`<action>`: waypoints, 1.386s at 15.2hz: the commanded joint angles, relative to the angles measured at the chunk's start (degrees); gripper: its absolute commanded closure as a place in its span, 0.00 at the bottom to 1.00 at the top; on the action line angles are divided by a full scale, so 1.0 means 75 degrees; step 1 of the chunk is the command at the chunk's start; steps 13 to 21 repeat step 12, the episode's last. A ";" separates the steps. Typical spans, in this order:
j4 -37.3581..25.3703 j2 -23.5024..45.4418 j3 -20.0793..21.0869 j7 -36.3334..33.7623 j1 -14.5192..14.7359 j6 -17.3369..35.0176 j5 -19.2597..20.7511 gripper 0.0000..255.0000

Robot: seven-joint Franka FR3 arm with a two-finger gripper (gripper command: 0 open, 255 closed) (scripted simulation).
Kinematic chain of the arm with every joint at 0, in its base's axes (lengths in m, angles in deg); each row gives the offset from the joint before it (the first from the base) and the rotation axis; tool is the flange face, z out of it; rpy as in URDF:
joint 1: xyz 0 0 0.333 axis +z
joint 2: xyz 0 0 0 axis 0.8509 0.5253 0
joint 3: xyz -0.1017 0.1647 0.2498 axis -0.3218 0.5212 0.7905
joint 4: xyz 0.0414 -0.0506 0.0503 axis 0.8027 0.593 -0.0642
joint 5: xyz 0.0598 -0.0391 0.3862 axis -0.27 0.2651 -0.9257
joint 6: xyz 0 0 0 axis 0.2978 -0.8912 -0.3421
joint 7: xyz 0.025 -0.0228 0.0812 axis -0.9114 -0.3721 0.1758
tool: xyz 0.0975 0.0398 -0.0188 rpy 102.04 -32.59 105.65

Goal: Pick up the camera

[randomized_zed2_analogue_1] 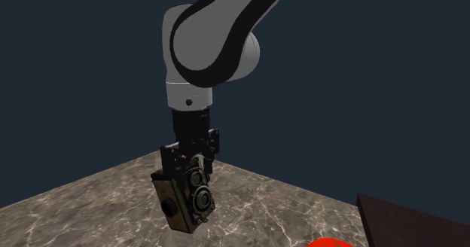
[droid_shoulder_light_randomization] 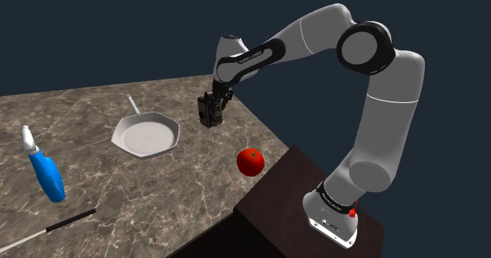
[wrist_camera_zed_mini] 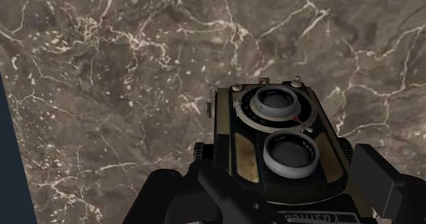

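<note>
**Clearly in the grasp: the camera hangs above the counter**

The black gripper (randomized_zed2_analogue_1: 187, 157) is clenched on the camera (randomized_zed2_analogue_1: 184, 199), an old twin-lens model with a dark, brownish body. In the wrist view the two fingers (wrist_camera_zed_mini: 379, 185) press the body from both sides, and the two round lenses (wrist_camera_zed_mini: 275, 103) face back up toward the wrist. In the second exterior view the camera hangs tilted under the hand and seems to be apart from the stone. So the grasp and the lift appear to be done, and the task is judged almost complete.

The next move calls for little: keep the fingers firm, raise a bit more straight up, and avoid any quick turn of the wrist. The camera is held at its upper part, with most of its body below the fingers, so it could slip or swing.

About containers, in the shoulder view a pale frying pan (droid_shoulder_light_randomization: 146, 137) lies on the counter at about 8 o'clock from the camera, and nothing is inside it. A blue spray bottle (droid_shoulder_light_randomization: 46, 171) with a white head is further out, also near 8 o'clock. What it has inside cannot be seen. A red round fruit (droid_shoulder_light_randomization: 250, 161) sits at 5 o'clock from the camera, near the dark stand (droid_shoulder_light_randomization: 307, 193), and it is in no container.
</note>
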 commanded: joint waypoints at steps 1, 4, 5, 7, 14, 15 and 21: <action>-0.0050 -0.0125 0.0007 0.0009 -0.0002 -0.0165 -0.0012 1.00; -0.0104 -0.0320 0.0016 0.0025 -0.0007 -0.0413 -0.0031 1.00; -0.0125 -0.0382 0.0019 0.0031 -0.0009 -0.0497 -0.0037 1.00; -0.0172 -0.0504 0.0024 0.0041 -0.0012 -0.0666 -0.0049 1.00; -0.0260 -0.0687 0.0031 0.0058 -0.0016 -0.0935 -0.0067 1.00; -0.0260 -0.0687 0.0031 0.0058 -0.0016 -0.0935 -0.0067 1.00; -0.0260 -0.0687 0.0031 0.0058 -0.0016 -0.0935 -0.0067 1.00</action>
